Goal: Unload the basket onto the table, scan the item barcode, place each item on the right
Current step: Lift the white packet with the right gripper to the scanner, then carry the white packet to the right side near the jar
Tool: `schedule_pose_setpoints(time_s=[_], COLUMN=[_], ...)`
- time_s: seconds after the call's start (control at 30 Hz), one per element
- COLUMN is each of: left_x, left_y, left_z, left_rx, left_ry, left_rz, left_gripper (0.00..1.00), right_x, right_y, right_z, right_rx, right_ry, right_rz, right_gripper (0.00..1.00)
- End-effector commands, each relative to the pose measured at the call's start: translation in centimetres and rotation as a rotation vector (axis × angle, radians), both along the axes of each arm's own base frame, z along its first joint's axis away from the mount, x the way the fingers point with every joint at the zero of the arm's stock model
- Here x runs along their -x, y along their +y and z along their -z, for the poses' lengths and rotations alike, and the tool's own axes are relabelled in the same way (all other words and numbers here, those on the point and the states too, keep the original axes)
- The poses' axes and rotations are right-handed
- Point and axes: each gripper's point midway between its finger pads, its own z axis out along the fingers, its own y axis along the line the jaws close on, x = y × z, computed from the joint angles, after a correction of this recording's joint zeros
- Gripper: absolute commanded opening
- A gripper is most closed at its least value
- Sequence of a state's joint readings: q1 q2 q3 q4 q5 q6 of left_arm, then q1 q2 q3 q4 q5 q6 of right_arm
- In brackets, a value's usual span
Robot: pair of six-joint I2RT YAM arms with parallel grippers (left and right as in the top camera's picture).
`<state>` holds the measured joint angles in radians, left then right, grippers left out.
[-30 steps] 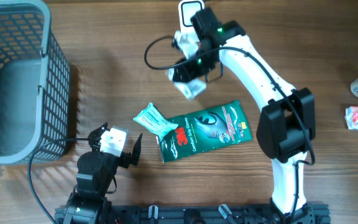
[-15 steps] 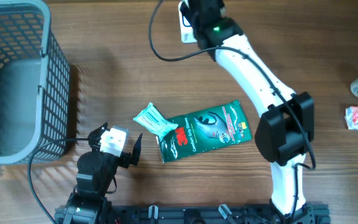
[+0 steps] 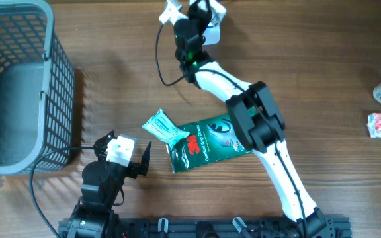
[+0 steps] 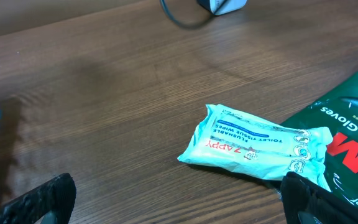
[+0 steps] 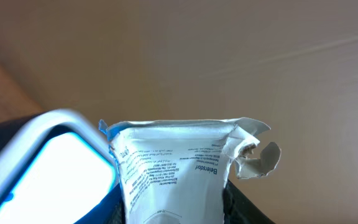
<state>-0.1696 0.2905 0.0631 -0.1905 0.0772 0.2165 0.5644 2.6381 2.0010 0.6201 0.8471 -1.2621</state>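
Right end effector (image 3: 192, 18), at the top centre of the overhead view, grips the white packet (image 5: 173, 165) just beside the lit scanner (image 5: 48, 168), so I judge pickup done and the scan itself unconfirmed; left end effector (image 3: 126, 151) sits wide open.

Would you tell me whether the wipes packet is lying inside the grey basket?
No, the wipes packet lies on the table against the green gloves pack, outside the basket.
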Motion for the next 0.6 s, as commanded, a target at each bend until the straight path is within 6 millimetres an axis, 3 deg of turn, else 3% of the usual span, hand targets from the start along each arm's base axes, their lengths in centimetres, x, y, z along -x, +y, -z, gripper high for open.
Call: schedule_pose_setpoints(time_s=[0.0, 0.13, 0.3, 0.37, 0.5, 0.57], left_x=[0.1, 0.1, 0.1, 0.1, 0.1, 0.1], left_y=[-0.1, -0.1, -0.1, -0.1, -0.1, -0.1], left_z=[0.2, 0.2, 0.2, 0.2, 0.2, 0.2], left_rx=[-0.006, -0.006, -0.006, -0.006, -0.006, -0.006], left_ry=[-0.001, -0.001, -0.001, -0.001, -0.001, -0.001], left_rz=[0.012, 0.012, 0.012, 0.012, 0.012, 0.012], left_gripper=[1.00, 1.00, 1.00, 1.00, 1.00, 1.00], right_x=[0.3, 0.4, 1.0, 1.3, 2.7, 3.4], right_y=[0.0, 0.1, -1.2, -3.3, -12.2, -17.1], right_z=[-0.2, 0.2, -3.5, -5.9, -12.1, -13.4], right_rx=[0.042, 0.064, 0.023, -0.043, -0.210, -0.254], right_ry=[-0.039, -0.032, -0.061, -0.085, -0.180, -0.207], right_rz=[0.026, 0.031, 0.101, 0.175, 0.446, 0.572], right_gripper=[0.36, 0.36, 0.32, 0.31, 0.31, 0.32])
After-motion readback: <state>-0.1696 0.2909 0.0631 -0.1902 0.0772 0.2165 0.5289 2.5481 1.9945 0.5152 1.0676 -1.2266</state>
